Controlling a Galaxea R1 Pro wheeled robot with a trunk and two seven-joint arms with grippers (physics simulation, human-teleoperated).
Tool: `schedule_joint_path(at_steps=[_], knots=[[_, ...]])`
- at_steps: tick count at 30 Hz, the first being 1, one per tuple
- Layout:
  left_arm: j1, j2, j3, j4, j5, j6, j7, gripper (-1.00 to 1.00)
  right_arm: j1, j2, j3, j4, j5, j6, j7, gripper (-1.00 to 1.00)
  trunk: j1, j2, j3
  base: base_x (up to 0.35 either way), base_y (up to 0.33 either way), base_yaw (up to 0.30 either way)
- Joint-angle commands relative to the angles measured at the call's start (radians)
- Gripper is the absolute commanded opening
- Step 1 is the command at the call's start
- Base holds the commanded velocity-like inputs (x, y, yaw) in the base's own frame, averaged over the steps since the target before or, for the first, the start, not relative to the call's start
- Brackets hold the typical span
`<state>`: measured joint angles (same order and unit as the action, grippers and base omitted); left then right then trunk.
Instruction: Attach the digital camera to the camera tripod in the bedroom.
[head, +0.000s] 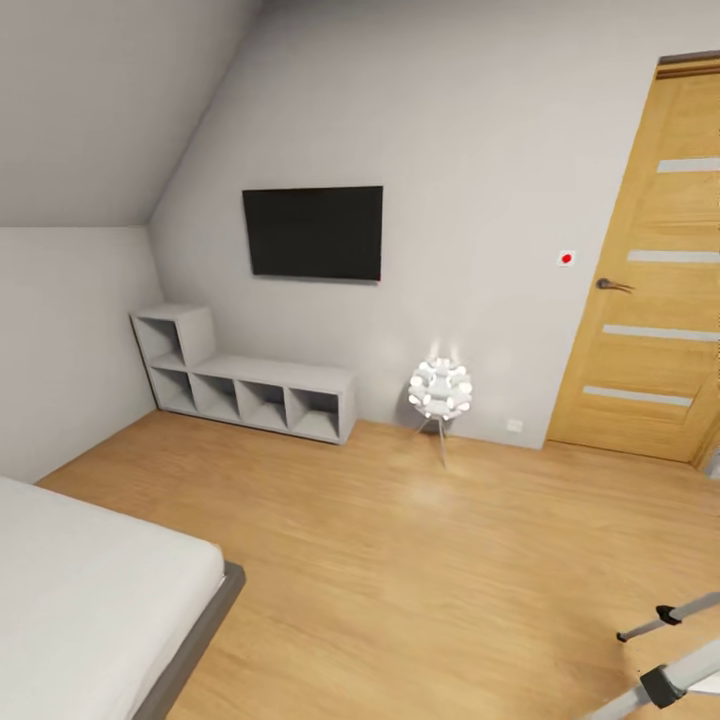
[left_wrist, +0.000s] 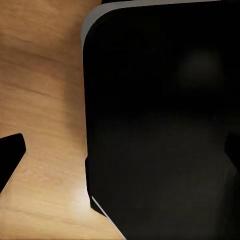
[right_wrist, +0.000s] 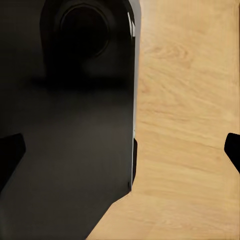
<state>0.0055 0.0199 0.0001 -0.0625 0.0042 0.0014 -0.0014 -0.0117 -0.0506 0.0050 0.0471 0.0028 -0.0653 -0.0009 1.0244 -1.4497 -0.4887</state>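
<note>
Both grippers hang over the wood floor (head: 420, 560) beside the robot's black base (left_wrist: 160, 125) — left fingers (left_wrist: 11, 155) and right fingers (right_wrist: 10, 155) spread apart, holding nothing. Two silver tripod (head: 672, 650) legs slant low-left to upper-right, well apart from either gripper.

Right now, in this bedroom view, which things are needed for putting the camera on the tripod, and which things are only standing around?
Needed for the job:
- camera tripod: silver legs with black joints, at the lower right edge of the head view

Only standing around:
- bed
- wall television
- grey cube shelf
- white floor lamp
- wooden door
</note>
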Motion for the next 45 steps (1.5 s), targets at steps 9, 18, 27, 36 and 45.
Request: schedule_joint_path(at_steps=[9, 18, 27, 36, 45], knots=[[0.001, 0.000, 0.000, -0.002, 0.000, 0.000, 0.000, 1.00, -0.001, 0.000, 0.001, 0.004, 0.000, -0.007, 0.000, 1.00, 0.001, 0.000, -0.001, 0.288, 0.000, -0.030], [0.001, 0.000, 0.000, -0.002, 0.000, 0.000, 0.000, 1.00, -0.001, 0.000, 0.001, 0.004, 0.000, -0.007, -0.001, 1.00, 0.001, 0.000, -0.001, 0.256, 0.000, -0.005], [0.001, 0.000, 0.000, -0.002, 0.000, 0.000, 0.000, 1.00, -0.001, 0.000, 0.001, 0.004, 0.000, -0.007, -0.001, 1.00, 0.001, 0.000, -0.001, 0.205, 0.065, -0.001], [0.001, 0.000, 0.000, -0.002, 0.000, 0.000, 0.000, 1.00, -0.001, 0.000, 0.001, 0.004, 0.000, -0.007, -0.001, 1.00, 0.001, 0.000, -0.001, 0.147, 0.088, 0.000], [0.001, 0.000, 0.000, -0.002, 0.000, 0.000, 0.001, 1.00, -0.001, 0.000, 0.001, 0.004, 0.000, -0.007, -0.001, 1.00, 0.001, 0.000, -0.001, 0.034, 0.023, 0.000]])
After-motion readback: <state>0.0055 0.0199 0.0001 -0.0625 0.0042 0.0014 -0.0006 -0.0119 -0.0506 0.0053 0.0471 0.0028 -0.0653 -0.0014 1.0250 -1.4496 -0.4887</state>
